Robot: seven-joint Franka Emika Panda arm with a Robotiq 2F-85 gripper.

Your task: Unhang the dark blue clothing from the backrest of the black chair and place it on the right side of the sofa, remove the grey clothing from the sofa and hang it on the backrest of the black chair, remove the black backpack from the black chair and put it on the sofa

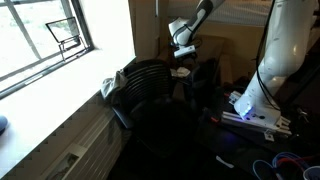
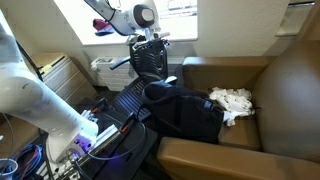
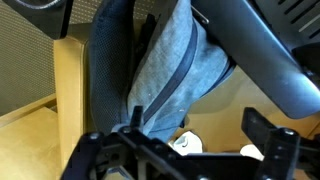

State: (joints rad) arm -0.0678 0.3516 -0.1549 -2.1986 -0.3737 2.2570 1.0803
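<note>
Progress: one of the three moves looks done. On the sofa, the grey clothing (image 2: 232,100) lies on the seat, not yet hung on the backrest (image 1: 150,78) of the black chair (image 1: 140,108). A dark heap (image 2: 185,115) sits at the sofa seat's front edge; garment or backpack, cannot tell. The arm reaches above the chair. The tool (image 2: 148,42) has its jaws wide and empty, and the wrist view shows blue-grey fabric (image 3: 165,80) just ahead of them.

I have a bright window (image 1: 45,30) in an exterior view, with a pale sill (image 1: 60,98) under it and a ribbed wall panel (image 1: 70,150) below that. A small blue item (image 1: 107,88) sits at the sill's near end; I cannot tell what it is. Coiled red and blue cables (image 1: 283,163) lie by the robot's base, well apart from the window.
</note>
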